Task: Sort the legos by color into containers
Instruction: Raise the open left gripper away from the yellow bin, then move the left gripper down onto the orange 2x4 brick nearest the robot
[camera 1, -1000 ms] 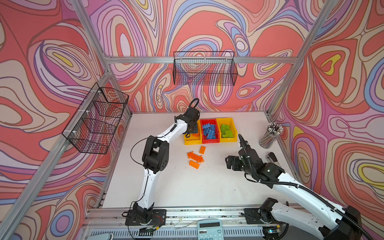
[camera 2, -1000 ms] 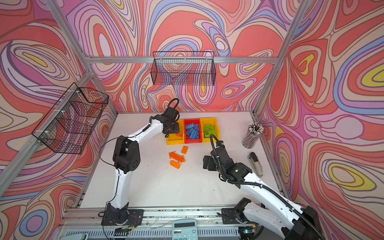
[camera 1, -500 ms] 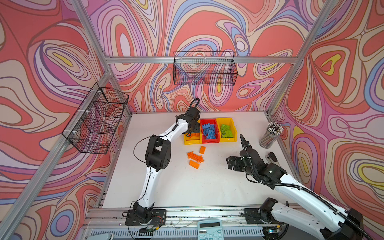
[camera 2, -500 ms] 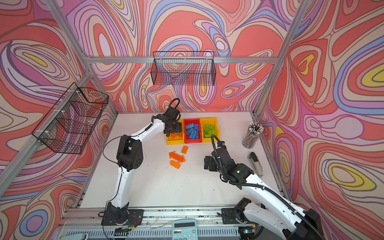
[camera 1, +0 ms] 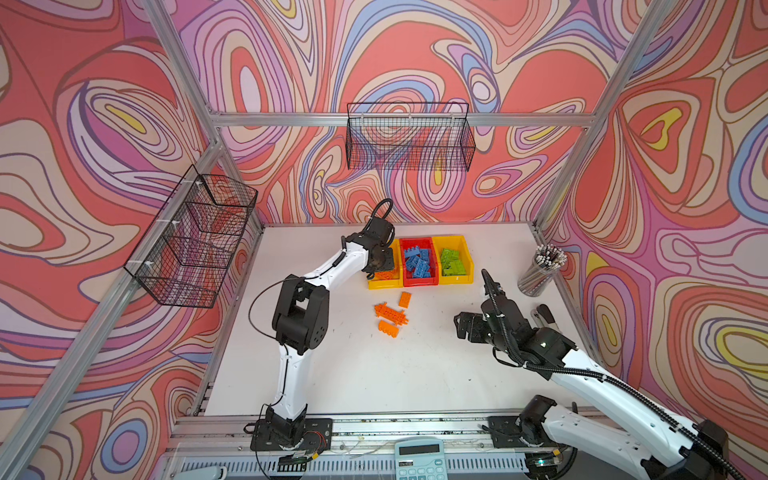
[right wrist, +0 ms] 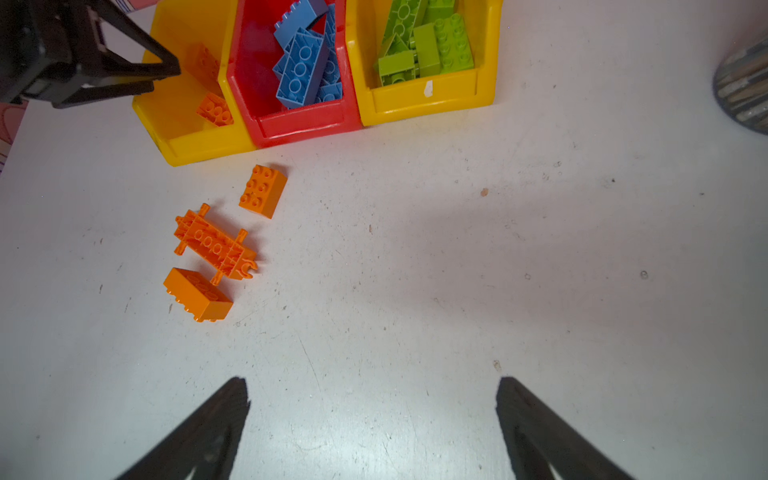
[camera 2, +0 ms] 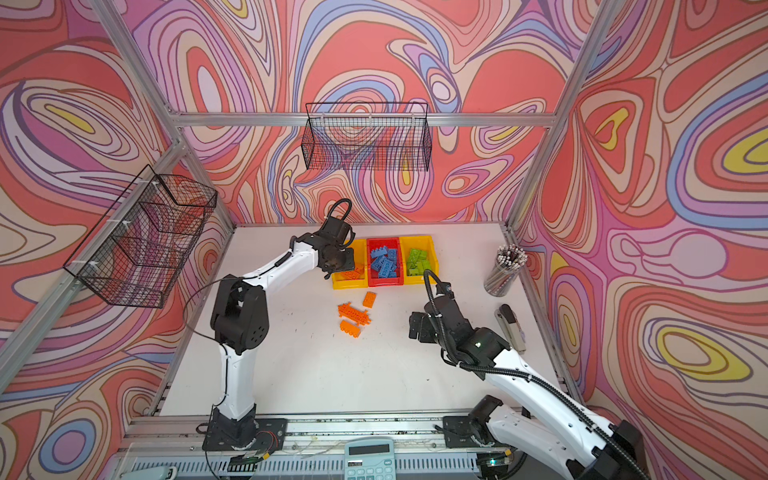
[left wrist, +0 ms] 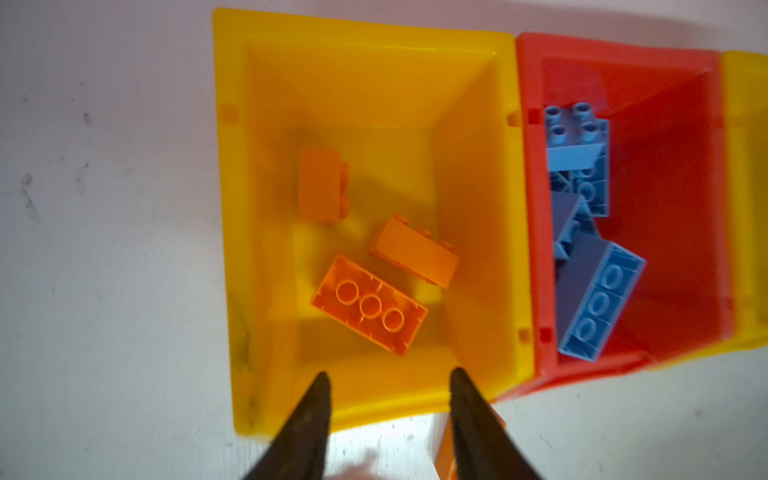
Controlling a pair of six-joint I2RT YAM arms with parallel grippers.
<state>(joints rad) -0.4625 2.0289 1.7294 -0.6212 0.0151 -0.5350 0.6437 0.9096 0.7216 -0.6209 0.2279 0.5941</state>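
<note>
Three containers stand in a row at the back: a yellow bin [camera 1: 384, 284] [left wrist: 361, 37] with three orange legos [left wrist: 370, 305], a red bin [camera 1: 417, 282] [right wrist: 303, 124] with blue legos [camera 1: 417, 262], and a yellow bin [camera 1: 457, 278] [right wrist: 428, 104] with green legos [camera 1: 451, 262]. In front of them on the table lie an orange brick [camera 1: 405, 299] [right wrist: 262, 191], a jagged orange assembly [camera 1: 390, 312] [right wrist: 214, 243] and another orange brick [camera 1: 388, 328] [right wrist: 197, 295]. My left gripper [camera 1: 374, 274] [left wrist: 390, 372] hangs over the left yellow bin, jaws apart and empty. My right gripper [camera 1: 467, 328] [right wrist: 372, 386] is wide open above bare table.
A clear cup of pencils [camera 1: 540, 270] and a stapler [camera 2: 511, 328] sit by the right edge. A calculator [camera 1: 419, 459] lies on the front rail. Black wire baskets hang on the back wall [camera 1: 409, 141] and the left wall [camera 1: 195, 241].
The left arm's elbow has shifted a little while its gripper stays over the left yellow bin. The right arm and the loose orange legos have hardly moved.
</note>
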